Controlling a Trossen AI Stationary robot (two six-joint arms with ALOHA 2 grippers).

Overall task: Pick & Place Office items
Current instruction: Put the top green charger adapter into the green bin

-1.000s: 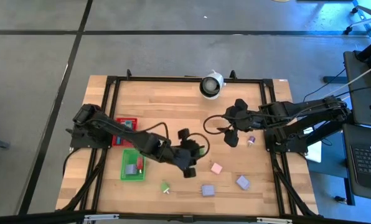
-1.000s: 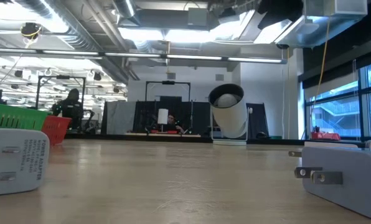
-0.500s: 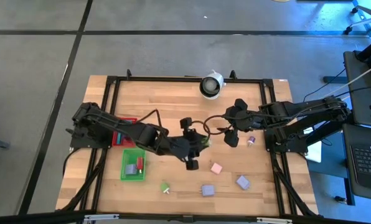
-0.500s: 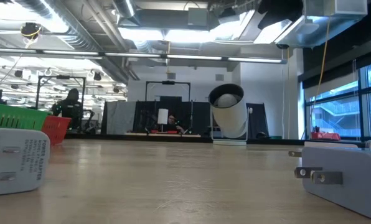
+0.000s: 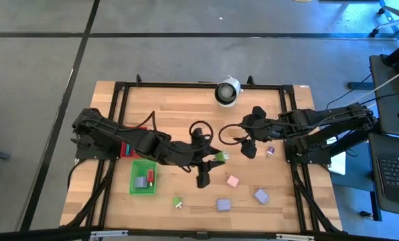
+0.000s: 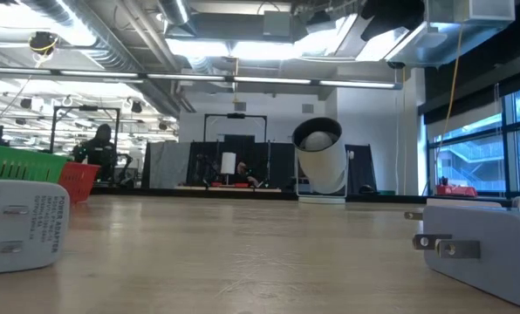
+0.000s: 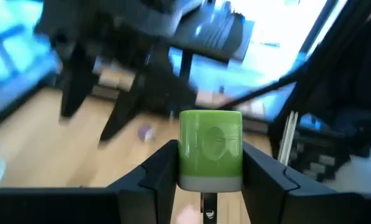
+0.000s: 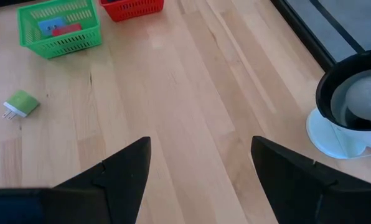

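Note:
A small green office item (image 7: 210, 146) with a metal prong (image 7: 206, 210) under it sits between the fingers of my left gripper (image 7: 210, 168), high above the table's middle (image 5: 220, 156). My left gripper (image 5: 215, 158) is shut on it. My right gripper (image 5: 249, 146) hovers open just to the right, holding nothing; its fingers (image 8: 201, 180) frame bare wood. Loose items lie flat near the front edge: a pink block (image 5: 232, 181), two lavender blocks (image 5: 223, 204) (image 5: 261, 195) and a green piece (image 5: 177, 201). A tiny purple item (image 5: 270, 150) lies at the right. My left gripper pinches the green item by its two opposite side faces (image 7: 184, 155), one finger (image 7: 157, 177) on each side. The fingers reach out from the table's left, slanting only a little downward. The item is lifted clear of the table, upright, its prong pointing down.
A green mesh tray (image 5: 143, 177) with a blue and a red piece stands at the near left; a red tray (image 5: 135, 128) behind it is partly under my left arm. A white round object (image 5: 227, 92) stands at the far edge. Two white plug adapters (image 6: 16, 228) (image 6: 482, 249) lie close to the low camera.
My left gripper has risen with the green item and shifted toward the far edge and a little right. It has tipped from slanting down to a shallower slant. The item has stayed between the fingers and is now higher above the table.

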